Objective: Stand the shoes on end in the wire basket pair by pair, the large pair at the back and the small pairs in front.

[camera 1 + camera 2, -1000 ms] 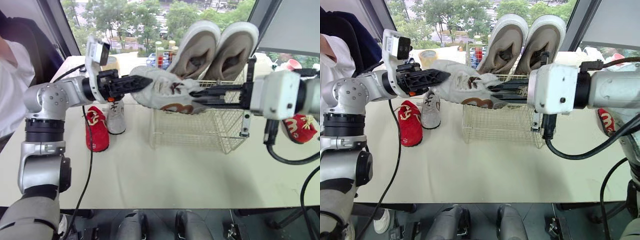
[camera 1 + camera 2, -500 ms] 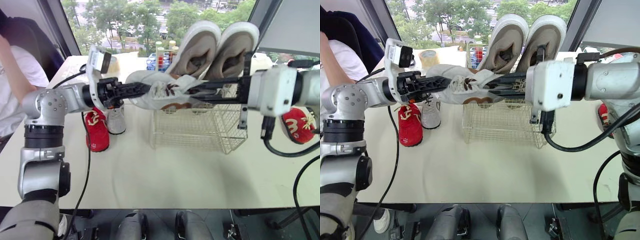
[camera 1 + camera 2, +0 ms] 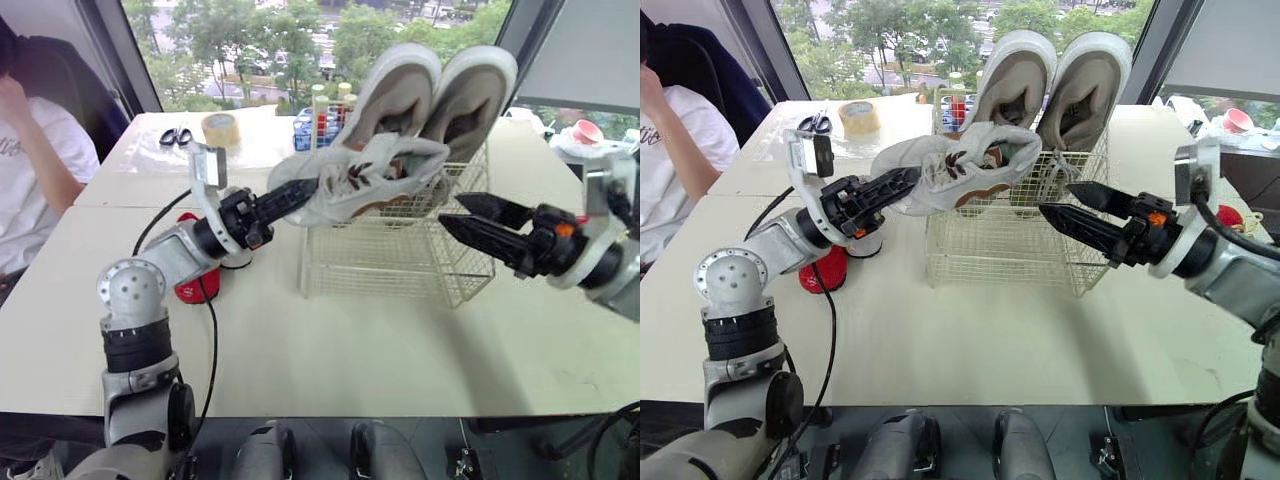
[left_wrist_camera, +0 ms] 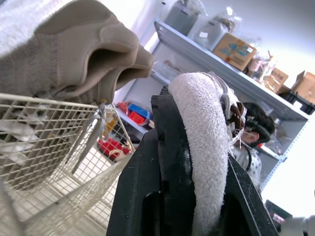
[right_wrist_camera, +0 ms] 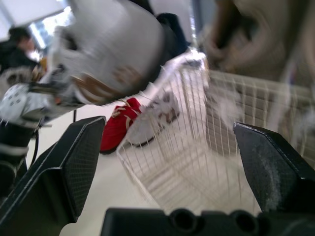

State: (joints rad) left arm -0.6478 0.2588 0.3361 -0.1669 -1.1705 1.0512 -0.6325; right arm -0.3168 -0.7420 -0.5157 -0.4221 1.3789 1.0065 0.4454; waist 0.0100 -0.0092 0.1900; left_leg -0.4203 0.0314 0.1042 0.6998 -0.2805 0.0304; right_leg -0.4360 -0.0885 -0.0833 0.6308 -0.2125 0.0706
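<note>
Wire basket (image 3: pixel 385 255) stands on the table (image 3: pixel 350 350). Contents: the large pair (image 3: pixel 400 95) of beige shoes, both on end against the back wall, side by side and touching, openings facing forward, their upper halves well above the rim.

Left gripper (image 3: pixel 293 196): fingers clenched on the toe end of a grey-white sneaker (image 3: pixel 365 175) with brown trim. The sneaker is off the table, held roughly level over the front left part of the basket's top, heel pointing toward the large pair and close against it. Cannot tell whether its sole touches the rim.

Right gripper (image 3: pixel 452 210): jaws spread wide, grasping nothing, tips aimed at the basket's right front side and near the wire without touching it. In the right wrist view the basket wall lies between the two fingers (image 5: pixel 74 162).

Outside the basket, on the table to its left: a red shoe (image 5: pixel 120 125) and a small grey shoe (image 5: pixel 152 115) lying side by side, partly hidden behind the left arm.

Far end of the table: tape roll (image 3: pixel 220 128), scissors (image 3: pixel 175 137). A person (image 3: pixel 35 170) sits at the left edge.
</note>
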